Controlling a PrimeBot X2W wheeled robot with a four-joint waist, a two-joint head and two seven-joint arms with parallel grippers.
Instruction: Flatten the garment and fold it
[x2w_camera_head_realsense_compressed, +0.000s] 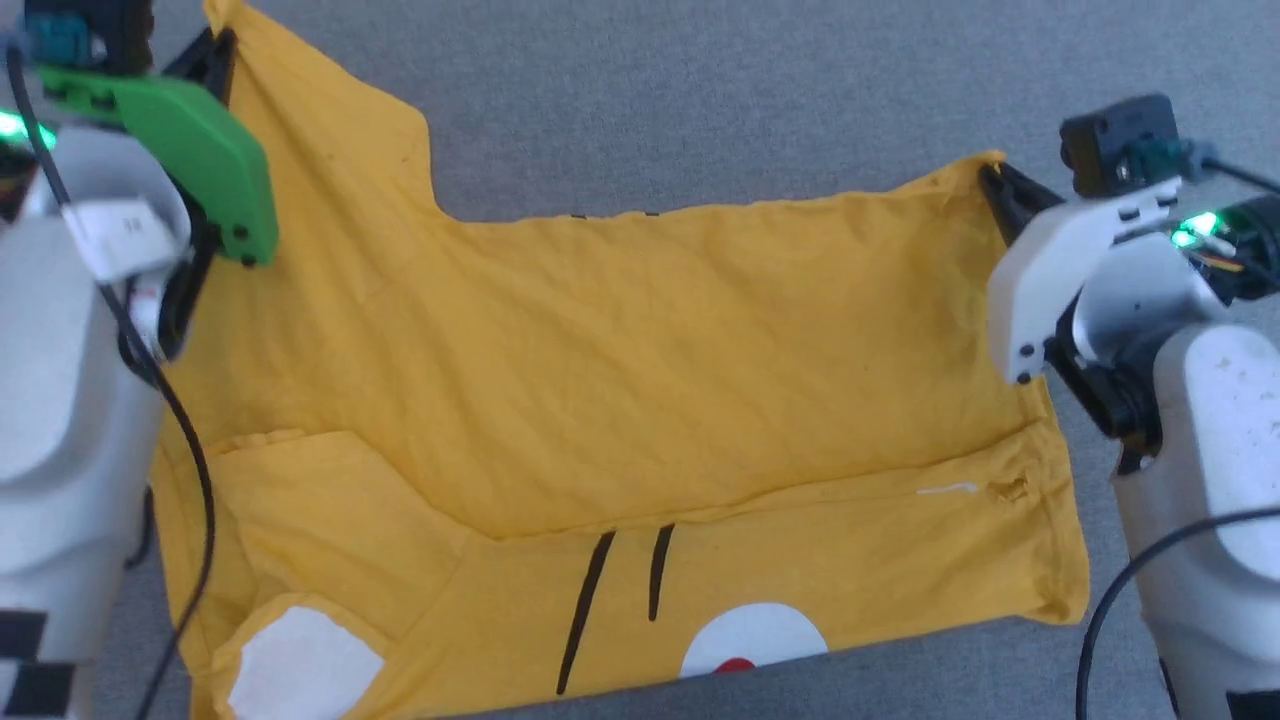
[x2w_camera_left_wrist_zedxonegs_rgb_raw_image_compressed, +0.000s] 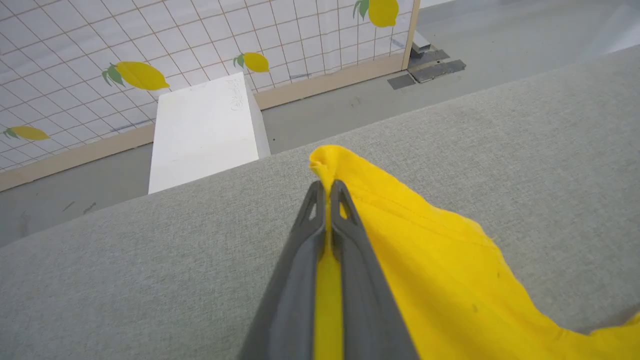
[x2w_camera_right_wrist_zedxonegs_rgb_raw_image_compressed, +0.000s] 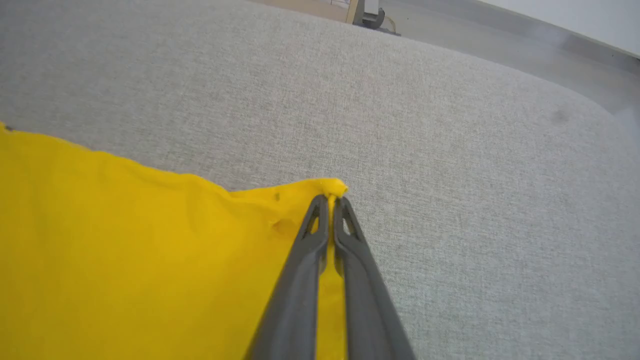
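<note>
Mustard-yellow T-shirt (x2w_camera_head_realsense_compressed: 620, 380) lies spread across the grey fabric surface (x2w_camera_head_realsense_compressed: 700, 100). Its near edge shows black stripes (x2w_camera_head_realsense_compressed: 600, 590), white patches (x2w_camera_head_realsense_compressed: 300, 665) and a red dot (x2w_camera_head_realsense_compressed: 737, 665). Left gripper (x2w_camera_left_wrist_zedxonegs_rgb_raw_image_compressed: 327, 186) is pinched tight on one far corner. The right gripper (x2w_camera_right_wrist_zedxonegs_rgb_raw_image_compressed: 330, 200) is clamped on the opposite far corner, with cloth bunched between each pair of fingers.
</note>
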